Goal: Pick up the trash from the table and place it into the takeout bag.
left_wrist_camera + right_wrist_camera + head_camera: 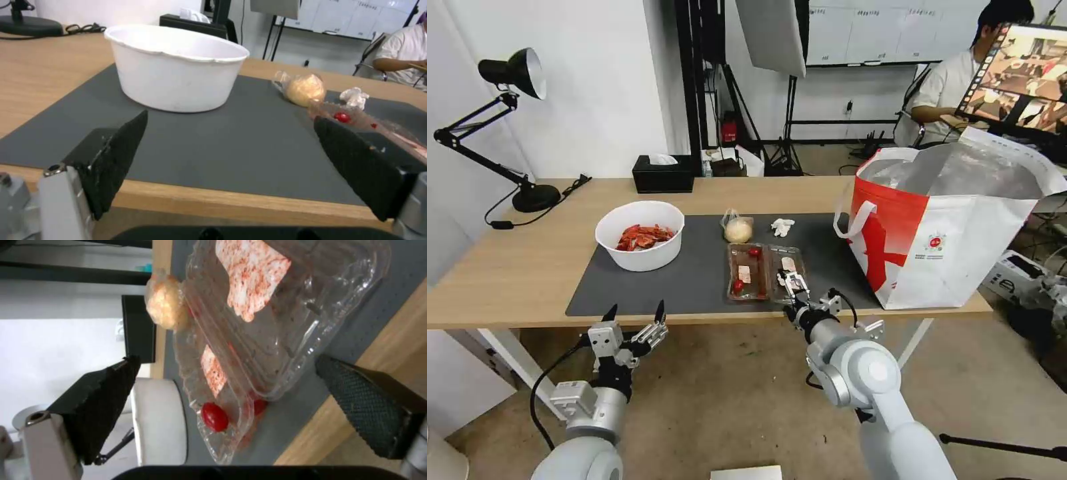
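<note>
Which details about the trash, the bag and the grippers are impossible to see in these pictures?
- Inside of the takeout bag: its near wall and foil lining hide the bottom in the head view.
- White bowl contents: the bowl wall hides them in the left wrist view.
- Logo text on the bag: too small to read.
- Clear tray: cut off by the edge of the right wrist view.

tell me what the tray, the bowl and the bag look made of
The tray looks like thin clear plastic: see-through, glossy, with moulded ridges. The bowl is matte white with a slightly wavy rim, probably foam or paper pulp; the look leaves that open. The bag seems to be coated woven or non-woven fabric, white and red, with a crinkled silver foil lining inside.
</note>
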Motion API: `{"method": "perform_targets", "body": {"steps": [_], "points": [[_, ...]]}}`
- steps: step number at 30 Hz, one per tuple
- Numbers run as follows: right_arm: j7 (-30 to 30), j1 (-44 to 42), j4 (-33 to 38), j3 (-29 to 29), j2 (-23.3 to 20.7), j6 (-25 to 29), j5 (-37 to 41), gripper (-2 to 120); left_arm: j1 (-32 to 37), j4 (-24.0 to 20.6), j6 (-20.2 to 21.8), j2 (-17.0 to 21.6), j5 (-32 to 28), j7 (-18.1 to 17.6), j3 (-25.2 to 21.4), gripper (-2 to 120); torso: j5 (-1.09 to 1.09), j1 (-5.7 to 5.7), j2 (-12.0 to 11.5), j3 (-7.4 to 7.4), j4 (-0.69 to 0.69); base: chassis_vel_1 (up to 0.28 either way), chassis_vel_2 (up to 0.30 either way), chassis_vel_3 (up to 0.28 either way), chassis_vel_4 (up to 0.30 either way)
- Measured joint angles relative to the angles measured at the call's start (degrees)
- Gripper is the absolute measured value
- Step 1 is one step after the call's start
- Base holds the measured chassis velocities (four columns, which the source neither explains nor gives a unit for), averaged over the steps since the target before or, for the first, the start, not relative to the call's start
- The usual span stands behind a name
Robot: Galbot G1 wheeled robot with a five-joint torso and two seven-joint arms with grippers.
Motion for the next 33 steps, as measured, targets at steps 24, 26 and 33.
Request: {"method": "perform_targets", "body": {"steps": [24,26,33], "points": [[-6.54,1.77,2.43,2.09,-3.66,-2.34,-4.88,100,0.67,0.04,-0.66,0.01,-0.27,-0.04,-0.36,100,0.01,0.0,0.0,0.0,0.0,0.0,0.0,0.0,0.0],[-8.5,2.26,2.39,1.92,-4.71,-3.53,-5.31,100,0.7,-0.07,-0.7,-0.03,-0.31,-0.04,-0.4,100,0.01,0.0,0.0,0.0,0.0,0.0,0.0,0.0,0.0],[-13.64,3.23,1.78,0.21,-5.85,-8.03,-5.53,100,1.01,-0.31,-0.83,-0.21,-0.34,-0.05,-0.45,100,0.01,0.0,0.0,0.0,-0.01,0.0,0.0,0.0,0.0]]}}
